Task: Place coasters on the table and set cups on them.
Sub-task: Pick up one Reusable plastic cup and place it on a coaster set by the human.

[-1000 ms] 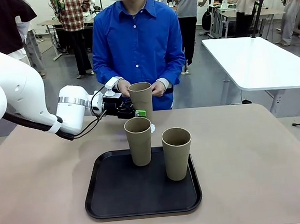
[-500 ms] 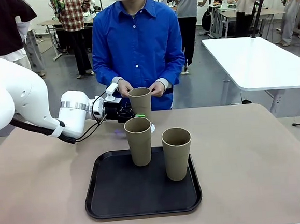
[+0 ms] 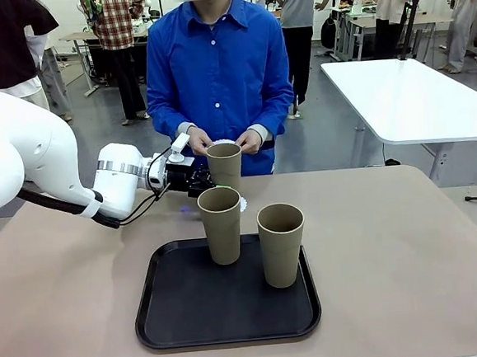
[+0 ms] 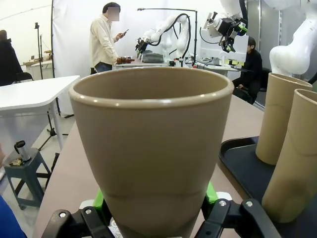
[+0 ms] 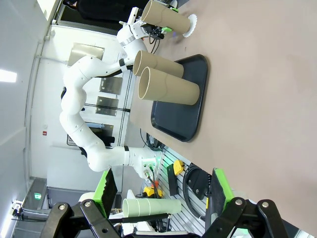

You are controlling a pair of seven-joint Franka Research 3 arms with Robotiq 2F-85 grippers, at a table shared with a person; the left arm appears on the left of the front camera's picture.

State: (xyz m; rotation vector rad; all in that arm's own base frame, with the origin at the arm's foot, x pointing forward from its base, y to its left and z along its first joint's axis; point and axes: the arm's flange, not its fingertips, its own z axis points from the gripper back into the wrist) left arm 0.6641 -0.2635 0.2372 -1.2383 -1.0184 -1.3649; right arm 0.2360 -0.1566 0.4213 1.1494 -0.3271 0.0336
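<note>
My left gripper [image 3: 216,182] is shut on the lower part of a khaki cup [image 3: 225,161] at the table's [image 3: 409,239] far side, in front of the person. In the left wrist view that cup [image 4: 151,148] sits between my green pads [image 4: 210,191]. Its base meets a white scalloped coaster [image 3: 243,204] on the table. The person's hands [image 3: 196,139] rest at the rim and hold another white coaster [image 3: 222,142]. Two more cups [image 3: 221,224] [image 3: 282,243] stand on the black tray [image 3: 191,306]. My right gripper [image 5: 163,198] is open and holds nothing, away from the cups.
The tray sits at the middle front of the table, with bare tabletop to its left and right. A white table [image 3: 413,90] stands off to the back right. Other people stand farther back in the room.
The held cup has come down a little toward the table, and my left gripper has come down with it. A white coaster now shows in the person's hands.
</note>
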